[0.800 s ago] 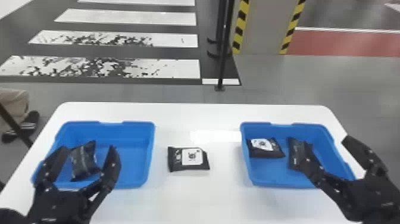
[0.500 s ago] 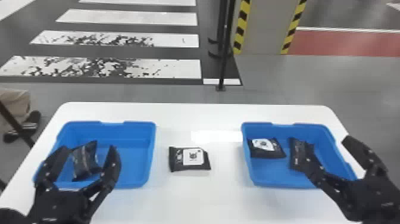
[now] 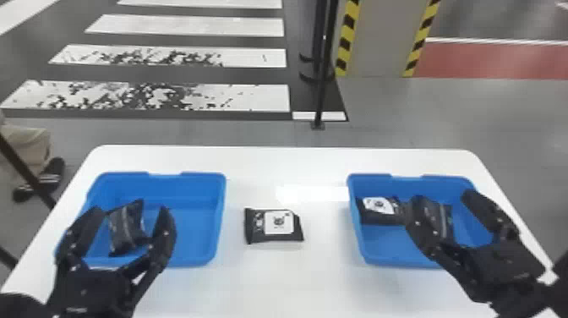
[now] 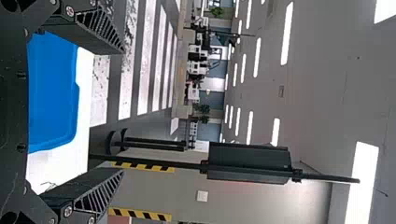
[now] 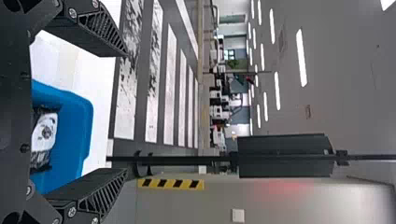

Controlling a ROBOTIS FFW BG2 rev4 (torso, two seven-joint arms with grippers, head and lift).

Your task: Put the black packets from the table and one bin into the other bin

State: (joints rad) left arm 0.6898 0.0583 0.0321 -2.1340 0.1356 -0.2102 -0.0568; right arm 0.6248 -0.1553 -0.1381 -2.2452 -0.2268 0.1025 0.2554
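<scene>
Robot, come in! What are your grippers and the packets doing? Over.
Left gripper open, empty, by left bin; right gripper likewise by right bin. One packet on table, another in left bin, two more in right. Nothing seen blocking.

left bin (image 3: 203, 188) partly hidden, right bin (image 3: 439, 186) likewise

Two bins and four packets laid out on the worktop (image 3: 274, 279) before me.
On my left, the left bin (image 3: 190, 230) has one packet (image 3: 126, 228) in its left part; on my right, the right bin (image 3: 376, 256) has a packet (image 3: 376, 217) at its left side and another packet (image 3: 443, 217) to the right of that. Between the bins, directly on the worktop, lies a loose packet (image 3: 279, 224). Behind the worktop, a post (image 3: 321, 97) stands on the floor.
</scene>
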